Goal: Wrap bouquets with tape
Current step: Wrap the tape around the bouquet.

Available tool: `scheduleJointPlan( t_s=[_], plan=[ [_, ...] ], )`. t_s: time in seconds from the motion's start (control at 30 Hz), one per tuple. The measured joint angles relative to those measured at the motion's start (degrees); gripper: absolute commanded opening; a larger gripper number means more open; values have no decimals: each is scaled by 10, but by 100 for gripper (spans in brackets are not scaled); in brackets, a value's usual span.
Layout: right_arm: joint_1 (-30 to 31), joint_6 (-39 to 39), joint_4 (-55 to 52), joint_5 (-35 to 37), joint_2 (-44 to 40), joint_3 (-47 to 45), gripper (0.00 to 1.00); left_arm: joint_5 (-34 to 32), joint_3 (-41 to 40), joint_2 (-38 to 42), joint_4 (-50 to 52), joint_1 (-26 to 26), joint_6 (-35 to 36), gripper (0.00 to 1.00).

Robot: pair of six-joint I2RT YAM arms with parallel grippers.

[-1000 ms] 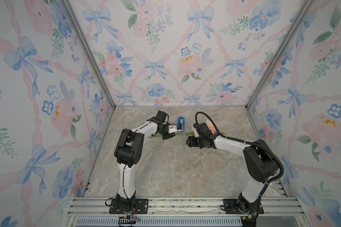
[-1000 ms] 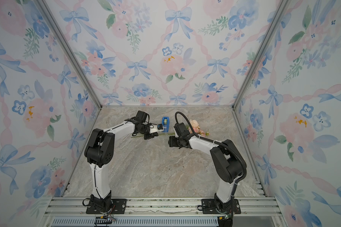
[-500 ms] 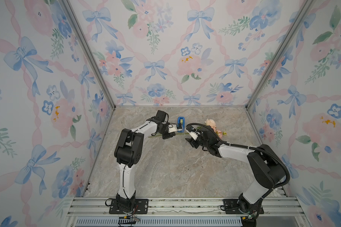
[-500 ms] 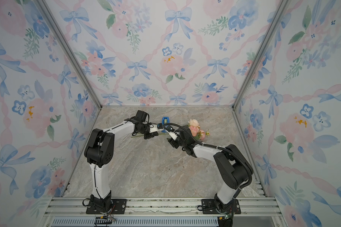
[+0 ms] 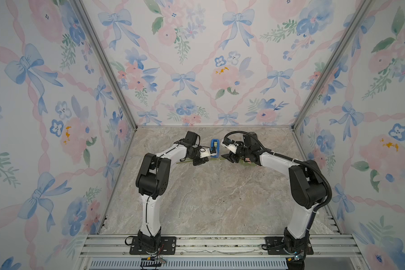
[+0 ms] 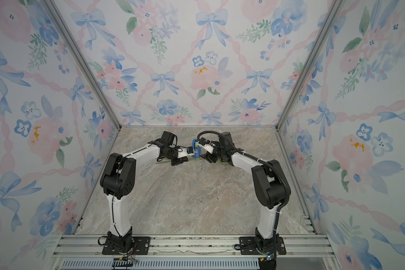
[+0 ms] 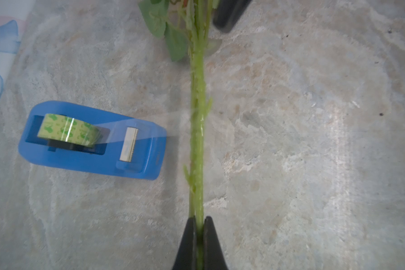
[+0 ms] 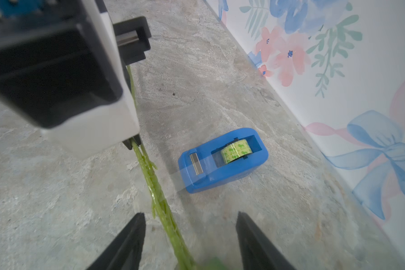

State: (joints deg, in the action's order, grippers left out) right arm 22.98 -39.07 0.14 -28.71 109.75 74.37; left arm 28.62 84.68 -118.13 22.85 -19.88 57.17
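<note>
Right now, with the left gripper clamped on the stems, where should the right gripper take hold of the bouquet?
Probably the bouquet's bare stems just below the leaves, clear of where the tape strip meets them. Come from above with fingers either side: the bundle is thin and straight, the left gripper clamps it farther down, and the open right gripper straddles it there.

Over the tabletop (image 5: 220, 198) the bouquet (image 7: 197, 140) runs left to right, leafy end rightward. On it, just behind the stems, the tape dispenser (image 5: 215, 145), toward the back wall (image 5: 197, 70).
</note>
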Motion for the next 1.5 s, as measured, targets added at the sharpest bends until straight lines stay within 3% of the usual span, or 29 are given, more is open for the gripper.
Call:
scheduleJointPlan(
  t_s=[0.23, 0.57, 0.8, 1.07, 1.5],
  plan=[
    [15, -50, -153, 14, 79, 119, 71, 6, 0, 0, 0, 0, -2, 0],
    [20, -84, -270, 46, 122, 200, 69, 7, 0, 0, 8, 1, -2, 0],
    [25, -85, -309, 42, 136, 236, 68, 6, 0, 0, 11, 0, -2, 0],
    [39, -85, -402, 40, 198, 337, 68, 8, 0, 2, 11, 0, -2, 0],
    [54, -79, -451, 84, 241, 384, 61, 18, 0, 5, 13, 0, -3, 0]
  ],
)
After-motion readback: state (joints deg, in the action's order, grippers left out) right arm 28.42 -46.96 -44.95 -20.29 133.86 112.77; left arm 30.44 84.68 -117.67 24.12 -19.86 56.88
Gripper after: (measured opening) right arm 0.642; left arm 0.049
